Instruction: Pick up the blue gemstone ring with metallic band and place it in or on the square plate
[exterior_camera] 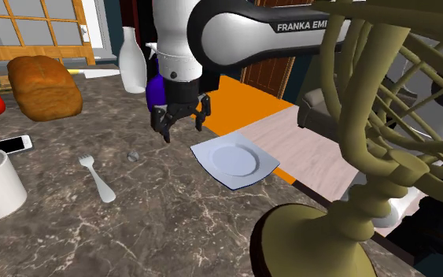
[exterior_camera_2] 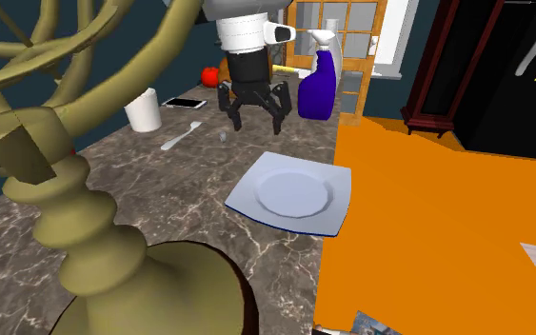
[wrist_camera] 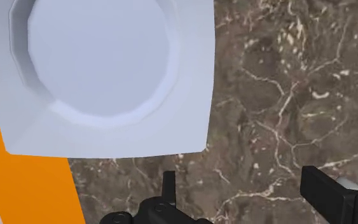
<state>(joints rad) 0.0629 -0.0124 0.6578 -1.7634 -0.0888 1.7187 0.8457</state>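
Shoulder view, claw (exterior_camera: 182,131) spread wide, empty, ring (exterior_camera: 133,156) near, toward that view's left

The white arm (exterior_camera: 235,31) runs level high above the square plate (exterior_camera: 204,151) and bends at its dark-jointed wrist (exterior_camera: 182,75), so that the hand points straight down. The black gripper (exterior_camera: 182,131) hangs clear of the tabletop (exterior_camera: 172,212), just beside the plate's edge and not over the plate itself. Its jaws stand well apart, tips downward, with nothing between them, as the wrist view's gripper (wrist_camera: 246,191) and the second exterior view's gripper (exterior_camera_2: 256,122) also show.
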